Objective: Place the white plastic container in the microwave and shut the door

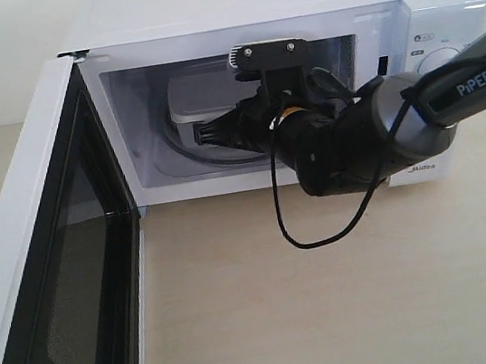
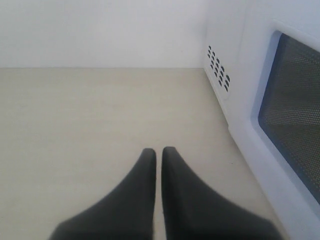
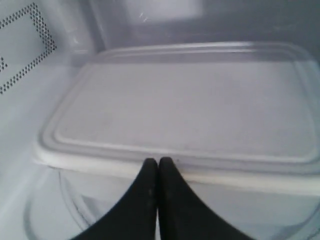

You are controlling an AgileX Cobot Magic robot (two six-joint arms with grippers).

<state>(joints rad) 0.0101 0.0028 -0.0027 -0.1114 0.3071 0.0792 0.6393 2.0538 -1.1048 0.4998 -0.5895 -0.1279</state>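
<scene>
White plastic container (image 3: 185,115) sits in microwave (image 1: 289,1); right gripper (image 3: 158,162) at its lid, pinched together, empty. Door (image 1: 45,266) wide open at table's (image 1: 335,306) left edge: 1 step left. Left gripper (image 2: 156,152) likewise.

Right arm (image 1: 374,139) outstretched, right fingers (image 3: 145,200) pressed together; left fingers (image 2: 135,200) together.
</scene>
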